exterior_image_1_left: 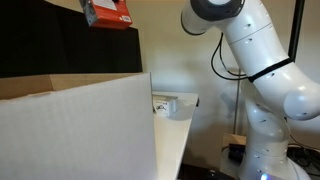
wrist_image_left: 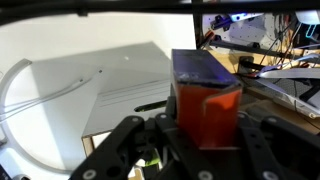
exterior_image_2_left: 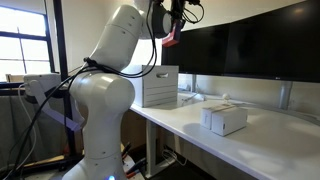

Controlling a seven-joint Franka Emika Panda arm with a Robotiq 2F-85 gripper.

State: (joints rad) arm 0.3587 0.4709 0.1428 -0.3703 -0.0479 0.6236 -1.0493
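Red box (wrist_image_left: 205, 100) aloft — white desk (exterior_image_2_left: 200, 138), monitors (exterior_image_2_left: 250, 50).

A white table (exterior_image_2_left: 262, 152) carries two boxes in both exterior views. A tall white box (exterior_image_2_left: 160, 86) stands upright at the end by the robot's base. A small, flat white box (exterior_image_2_left: 225, 118) lies further along, apart from it. Dark screens (exterior_image_2_left: 250, 48) stand in a row along the table's back edge.
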